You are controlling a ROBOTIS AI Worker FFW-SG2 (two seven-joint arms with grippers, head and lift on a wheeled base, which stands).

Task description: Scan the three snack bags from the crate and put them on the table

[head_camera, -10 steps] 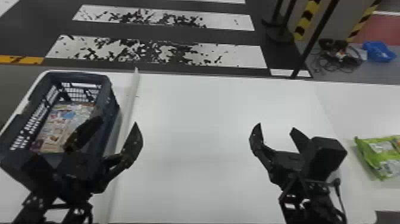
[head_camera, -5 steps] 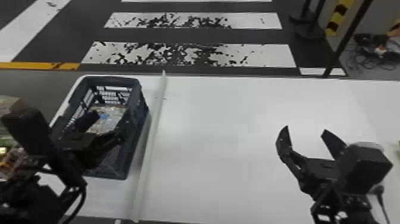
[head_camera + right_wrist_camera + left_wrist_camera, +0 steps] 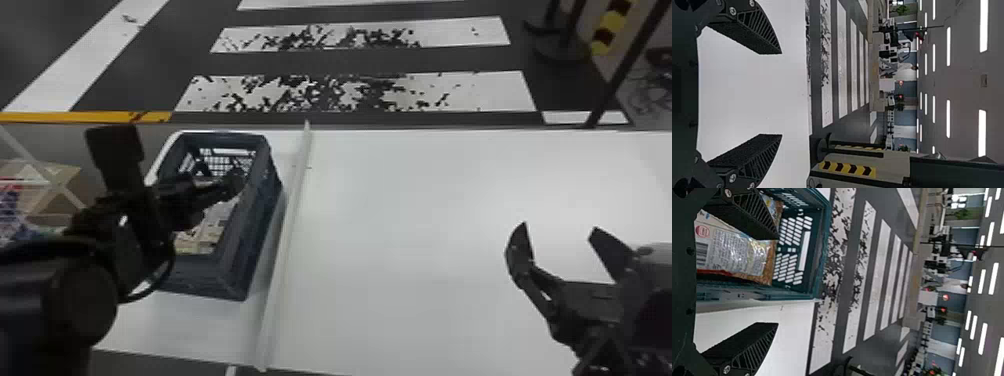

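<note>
1. The white bench (image 3: 425, 225) is spreading beneath everything, its surface looking smooth.
2. The dark blue crate (image 3: 257, 220) is standing upright on its left part.
3. A long pale strip (image 3: 289, 220) is lying just right of the crate, running between near and far edges.

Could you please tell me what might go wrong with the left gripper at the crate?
Seen from the left wrist, the side wall of the crate shows between the open fingers of the left gripper, so lowering it here might catch that wall. The glossy snack bag could also slip.
</note>
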